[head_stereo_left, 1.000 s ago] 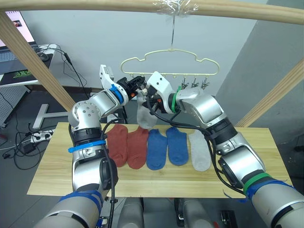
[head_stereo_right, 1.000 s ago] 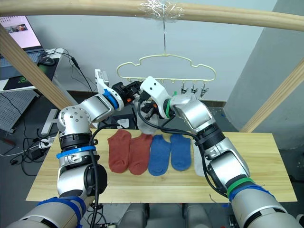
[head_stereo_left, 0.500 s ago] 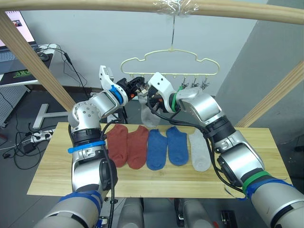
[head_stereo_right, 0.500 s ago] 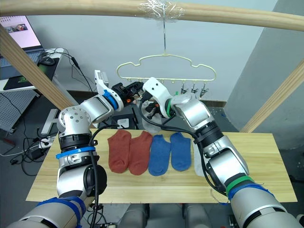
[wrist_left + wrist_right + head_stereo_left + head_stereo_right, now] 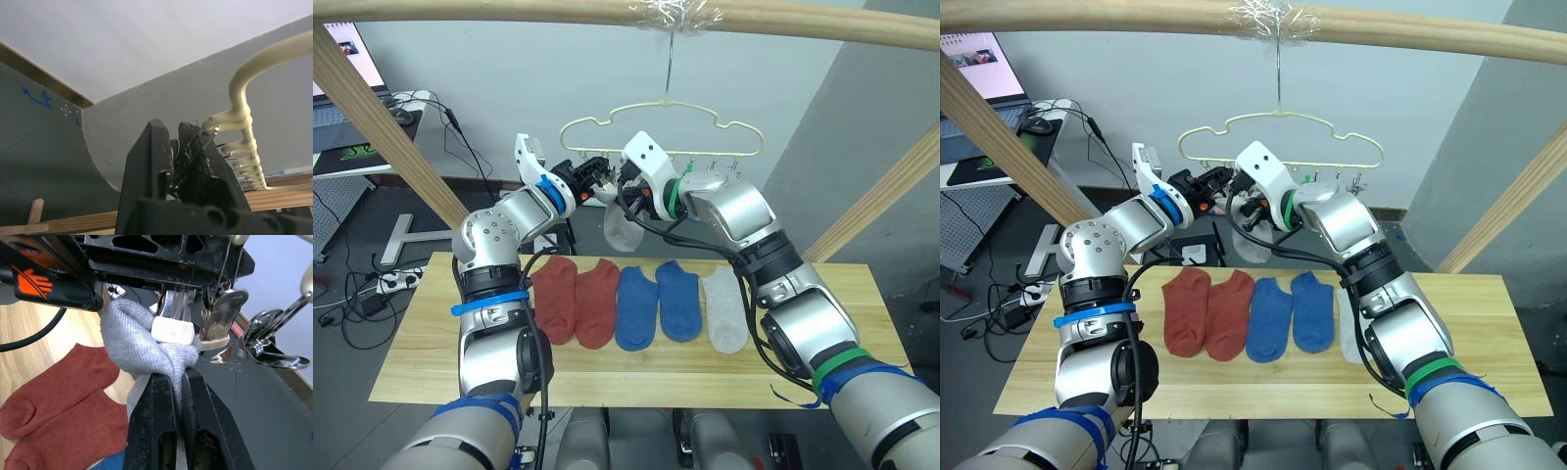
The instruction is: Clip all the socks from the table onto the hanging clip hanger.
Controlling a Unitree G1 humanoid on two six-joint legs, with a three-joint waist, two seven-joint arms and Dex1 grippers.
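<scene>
The pale yellow-green clip hanger (image 5: 661, 132) hangs by its hook from the top pole. My left gripper (image 5: 597, 178) is up at its left end, shut on a silver clip (image 5: 172, 313). My right gripper (image 5: 181, 377) is shut on a light grey sock (image 5: 621, 229). It holds the sock's bunched edge against that clip's white-padded tip, and the rest of the sock dangles below. On the table (image 5: 862, 333) lie two rust-red socks (image 5: 576, 300), two blue socks (image 5: 656, 304) and one grey sock (image 5: 724, 309), side by side.
More silver clips (image 5: 715, 176) hang along the hanger's right half. Round wooden poles frame the space: one across the top (image 5: 509, 10), slanted ones at left (image 5: 382, 127) and right (image 5: 891, 186). A desk with a laptop (image 5: 352, 108) stands behind on the left.
My right gripper has shifted the grey sock slightly at the clip held by my left gripper. The left gripper has stayed at the hanger.
</scene>
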